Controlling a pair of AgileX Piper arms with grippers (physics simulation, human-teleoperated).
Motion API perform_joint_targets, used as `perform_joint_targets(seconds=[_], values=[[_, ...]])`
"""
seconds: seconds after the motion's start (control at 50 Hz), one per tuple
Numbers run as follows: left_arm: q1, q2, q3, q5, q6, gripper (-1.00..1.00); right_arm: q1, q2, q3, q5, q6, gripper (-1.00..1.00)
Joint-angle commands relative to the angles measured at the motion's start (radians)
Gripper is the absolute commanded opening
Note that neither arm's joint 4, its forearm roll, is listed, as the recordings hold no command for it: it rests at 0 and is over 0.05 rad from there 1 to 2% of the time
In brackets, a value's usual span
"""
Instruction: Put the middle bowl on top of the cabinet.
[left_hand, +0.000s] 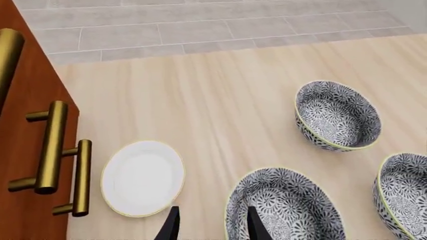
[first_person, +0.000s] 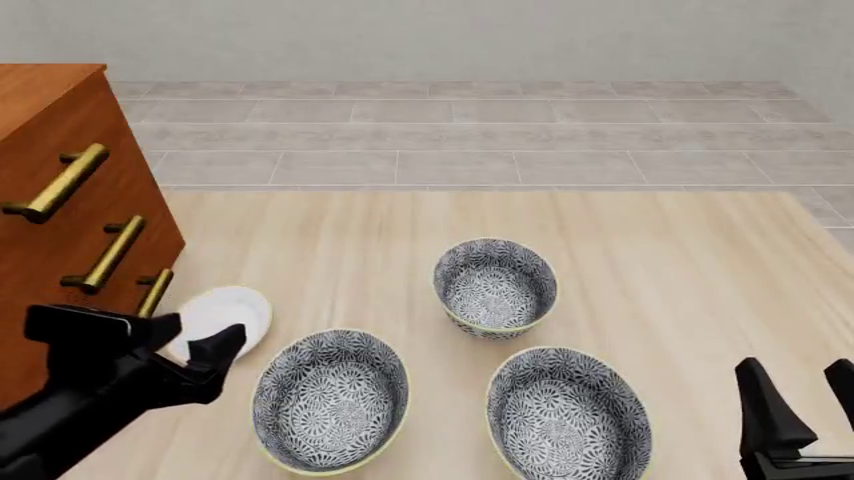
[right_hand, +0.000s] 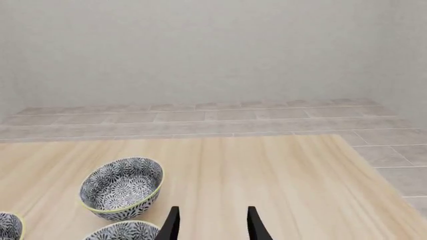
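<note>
Three deep grey-and-white floral bowls on the pale wooden table (first_person: 667, 260). Middle bowl (first_person: 495, 286) sits farthest back, upright, apart from the near-left bowl (first_person: 331, 399) and near-right bowl (first_person: 570, 416). Reddish-brown wooden cabinet with brass bar handles (first_person: 54, 250) at left, small white dish (first_person: 227, 312) beside it. Left claw (first_person: 200, 345) open, empty, over the dish. Right claw (first_person: 798, 400) open, empty, near right edge.

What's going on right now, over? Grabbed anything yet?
Both grippers open, empty: left gripper, right gripper. Middle bowl on the table, untouched, not on cabinet. White dish beside left gripper.
</note>
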Motion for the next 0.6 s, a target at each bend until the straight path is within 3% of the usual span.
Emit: perform_joint_targets(seconds=[0.02,0.6], values=[[-0.008,0.037,0.016,-0.036,-0.023,1.0,-0.002,0.002,0.0,-0.002,0.001,1.0],[-0.035,0.143,0.077,-0.137,-0.095,1.0,-0.001,0.0,-0.004,0.004,0.0,1.0]])
